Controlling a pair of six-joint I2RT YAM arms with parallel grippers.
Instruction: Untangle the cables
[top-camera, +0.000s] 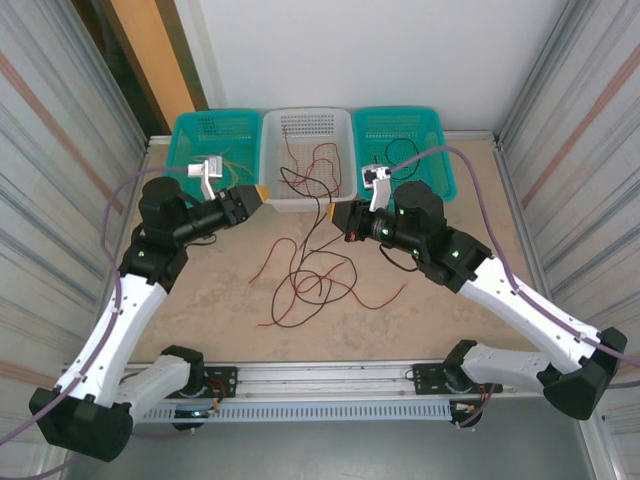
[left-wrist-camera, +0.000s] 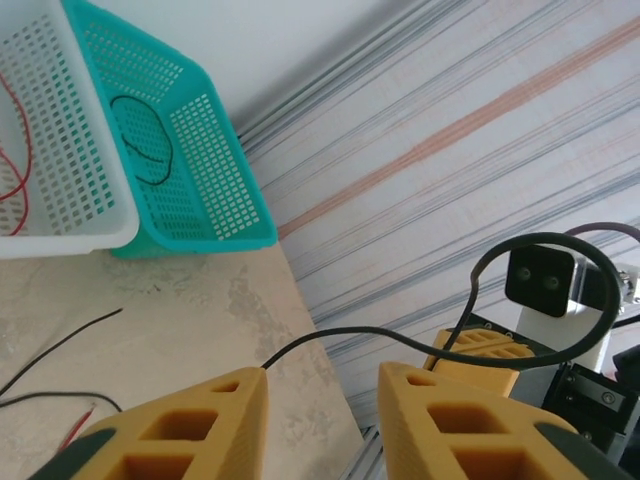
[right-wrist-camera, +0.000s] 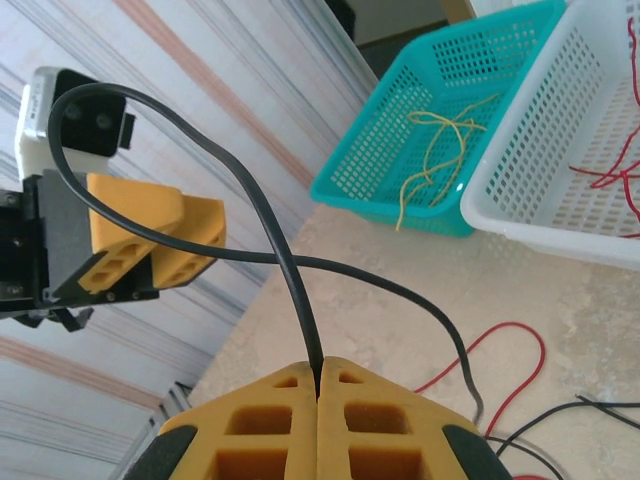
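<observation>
- Grip state: the black cable is pinched between the pressed-together fingers of the right claw. From the fingertips it rises, loops over, and runs across to the left claw.
- The fingers of the left claw are spread. The black cable crosses just beyond their tips and is not clamped.
- The tangle of red and black cables lies on the table, below and between the two claws.
- Beyond the claws three baskets are set:
  - The white basket holds red strands.
  - The teal basket beyond the left claw holds a yellowish cable.
  - The teal basket beyond the right claw holds a black strand.
- The step in hand is judged to be the drawing of the black cable out of the tangle.
- The left claw is best closed only once the strand is centred between its pads.
- The pull is best made slowly and upward, away from the tangle.
- If red strands are seen lifting with the black one, tension is to be eased.
</observation>
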